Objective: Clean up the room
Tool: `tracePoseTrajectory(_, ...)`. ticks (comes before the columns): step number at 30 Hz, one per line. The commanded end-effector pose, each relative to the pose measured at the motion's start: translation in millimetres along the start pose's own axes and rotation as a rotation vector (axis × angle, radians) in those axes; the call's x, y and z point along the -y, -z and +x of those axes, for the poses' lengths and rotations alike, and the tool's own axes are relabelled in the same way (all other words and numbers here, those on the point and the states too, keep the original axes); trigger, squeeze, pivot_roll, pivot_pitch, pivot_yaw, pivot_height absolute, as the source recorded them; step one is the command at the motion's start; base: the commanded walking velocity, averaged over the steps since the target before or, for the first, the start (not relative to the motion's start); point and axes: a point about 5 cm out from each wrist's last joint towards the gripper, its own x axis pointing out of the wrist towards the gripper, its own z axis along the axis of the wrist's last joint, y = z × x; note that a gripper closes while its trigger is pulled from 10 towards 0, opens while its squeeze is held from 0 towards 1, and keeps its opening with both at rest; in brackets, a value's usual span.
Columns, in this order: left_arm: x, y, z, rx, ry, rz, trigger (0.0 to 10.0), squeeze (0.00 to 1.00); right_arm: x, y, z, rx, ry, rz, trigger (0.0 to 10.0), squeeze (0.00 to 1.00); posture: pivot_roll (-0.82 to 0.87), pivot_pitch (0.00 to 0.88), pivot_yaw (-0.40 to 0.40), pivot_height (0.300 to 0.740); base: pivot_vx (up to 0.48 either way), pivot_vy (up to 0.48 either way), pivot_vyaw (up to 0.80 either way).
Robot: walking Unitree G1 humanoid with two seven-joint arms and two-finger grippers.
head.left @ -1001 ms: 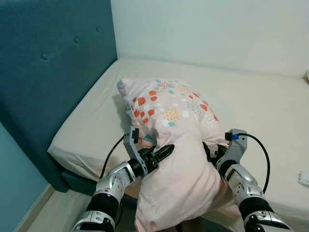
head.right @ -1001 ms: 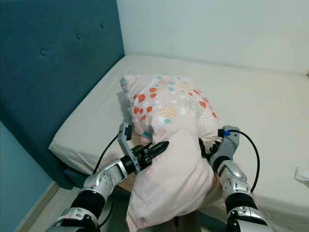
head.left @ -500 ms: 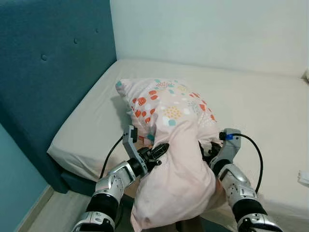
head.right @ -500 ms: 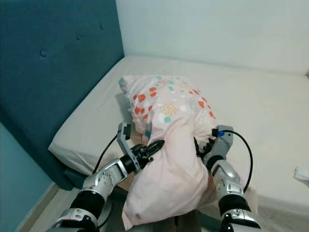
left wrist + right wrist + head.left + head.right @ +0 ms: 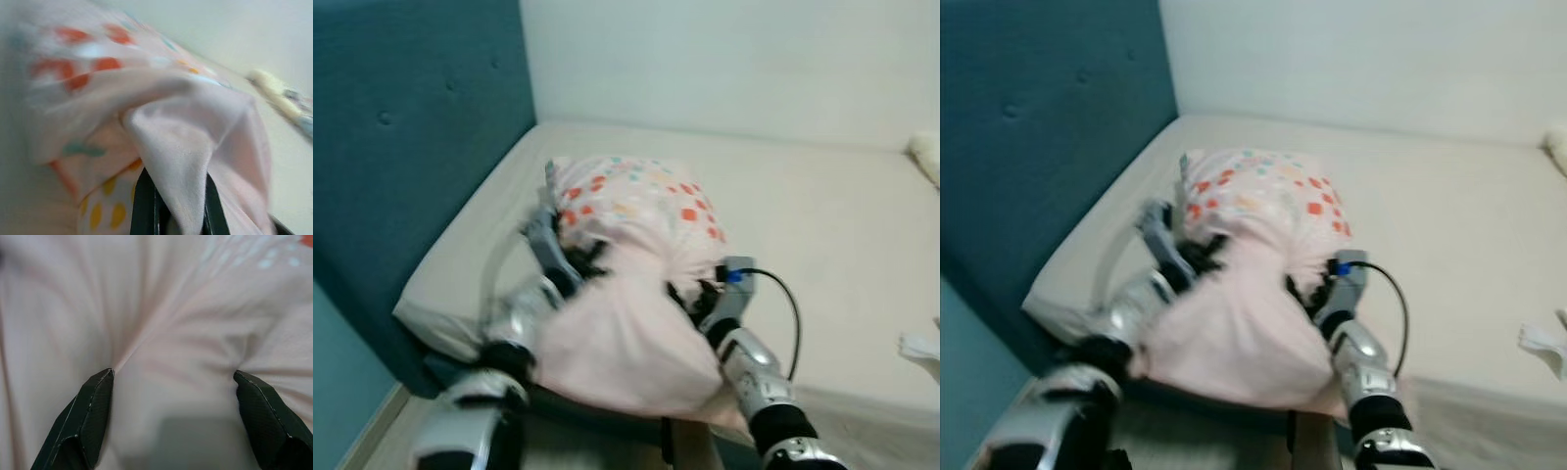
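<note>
- L hand (image 5: 171, 196): fingers pinched on a fold of pillow (image 5: 636, 255) cover.
- R hand (image 5: 171, 396): fingers apart, pressed into its other side.
- Pillow lay on bed (image 5: 822, 215) near headboard (image 5: 401, 147), partly over the edge.
- Prob light, soft, floppy; grab corners/bunched fabric.

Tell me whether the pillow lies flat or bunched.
Bunched: the pillow humps up on the bed, its middle squeezed between both grippers.

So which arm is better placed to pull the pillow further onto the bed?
Probably left: the left gripper pinches a fold of the pillow, while the right gripper is spread open against it.
</note>
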Motion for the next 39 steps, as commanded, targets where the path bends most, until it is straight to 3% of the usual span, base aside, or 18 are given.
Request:
tracePoseTrajectory(1, -15.8, -38.8, 0.5, 0.118, -0.093, 0.119, 0.0, 0.00, -16.2, 22.0, -0.9, -0.099, -0.062, 0.003, 10.0, 0.00, -0.06, 0.000, -0.012, 0.371, 0.000, 0.000, 0.00)
tracePoseTrajectory(3, -22.4, -49.2, -0.9, 0.115, -0.125, 0.219, 0.0, 0.00, -20.6, 22.4, -0.1, -0.098, -0.071, 0.003, 10.0, 0.00, -0.06, 0.000, -0.014, 0.371, 0.000, 0.000, 0.00)
tracePoseTrajectory(5, -25.6, -53.6, -1.5, 0.114, -0.143, 0.258, 0.0, 0.00, -22.4, 22.8, -0.1, -0.100, -0.075, 0.000, 10.0, 0.00, -0.06, 0.000, -0.014, 0.371, 0.000, 0.000, 0.00)
tracePoseTrajectory(7, -33.3, -67.3, -3.2, 0.119, -0.207, 0.375, 0.0, 0.00, -22.3, 22.8, -1.0, -0.103, -0.079, -0.005, 10.0, 0.00, -0.06, 0.000, -0.020, 0.371, 0.000, 0.000, 0.00)
tracePoseTrajectory(10, -37.0, -73.2, -3.7, 0.125, -0.242, 0.421, 0.0, 0.00, -22.2, 22.8, -1.5, -0.105, -0.080, -0.007, 10.0, 0.00, -0.06, 0.000, -0.021, 0.371, 0.000, 0.000, 0.00)
tracePoseTrajectory(11, -43.4, -84.8, -5.6, 0.146, -0.307, 0.456, 0.0, 0.00, -22.5, 22.1, -1.6, -0.104, -0.083, -0.009, 10.0, 0.00, -0.07, 0.000, -0.019, 0.371, 0.000, 0.000, 0.00)
tracePoseTrajectory(13, -47.3, -92.1, -6.9, 0.161, -0.349, 0.469, 0.0, 0.00, -22.8, 21.5, -1.5, -0.104, -0.084, -0.011, 10.0, 0.00, -0.07, 0.000, -0.019, 0.371, 0.000, 0.000, 0.00)
tracePoseTrajectory(17, -67.4, -125.0, -20.1, 0.273, -0.574, 0.465, 0.0, 0.00, -25.5, 21.0, -0.8, -0.101, -0.092, -0.013, 10.0, 0.00, -0.07, 0.000, -0.016, 0.371, 0.000, 0.000, 0.00)
tracePoseTrajectory(22, -81.1, -134.6, -32.8, 0.344, -0.720, 0.424, 0.0, 0.00, -26.4, 21.6, -1.6, -0.103, -0.095, -0.015, 10.0, 0.00, -0.07, 0.000, -0.017, 0.371, 0.000, 0.000, 0.00)
tracePoseTrajectory(24, -86.0, -133.3, -37.3, 0.355, -0.768, 0.403, 0.0, 0.00, -26.3, 21.8, -2.1, -0.104, -0.095, -0.015, 10.0, 0.00, -0.07, 0.000, -0.017, 0.371, 0.000, 0.000, 0.00)
tracePoseTrajectory(25, -96.5, -119.4, -46.4, 0.341, -0.867, 0.372, 0.0, 0.00, -26.0, 22.2, -2.7, -0.107, -0.098, -0.016, 10.0, 0.00, -0.07, 0.000, -0.020, 0.371, 0.000, 0.000, 0.00)
tracePoseTrajectory(26, -96.5, -119.4, -46.4, 0.341, -0.867, 0.372, 0.0, 0.00, -26.0, 22.2, -2.7, -0.107, -0.098, -0.016, 10.0, 0.00, -0.07, 0.000, -0.020, 0.371, 0.000, 0.000, 0.00)
tracePoseTrajectory(27, -102.5, -104.1, -52.2, 0.317, -0.924, 0.352, 0.0, 0.00, -26.4, 22.2, -2.9, -0.109, -0.101, -0.017, 10.0, 0.00, -0.07, 0.000, -0.019, 0.371, 0.000, 0.000, 0.00)
tracePoseTrajectory(33, -106.2, -87.3, -56.4, 0.288, -0.957, 0.329, 0.0, 0.00, -27.4, 22.2, -2.8, -0.110, -0.105, -0.017, 10.0, 0.00, -0.07, 0.000, -0.020, 0.371, 0.000, 0.000, 0.00)
tracePoseTrajectory(36, -121.9, -38.6, -79.1, 0.206, -1.081, 0.204, 0.0, 0.00, -29.2, 22.6, -3.3, -0.111, -0.117, -0.016, 10.0, 0.00, -0.07, 0.000, -0.019, 0.371, 0.000, 0.000, 0.00)
tracePoseTrajectory(37, -121.9, -38.6, -79.1, 0.206, -1.081, 0.204, 0.0, 0.00, -29.2, 22.6, -3.3, -0.111, -0.117, -0.016, 10.0, 0.00, -0.07, 0.000, -0.019, 0.371, 0.000, 0.000, 0.00)
tracePoseTrajectory(39, -127.5, -20.5, -91.2, 0.191, -1.153, 0.107, 0.0, 0.00, -29.0, 22.6, -3.8, -0.112, -0.121, -0.015, 10.0, 0.00, -0.07, 0.000, -0.021, 0.371, 0.000, 0.000, 0.00)
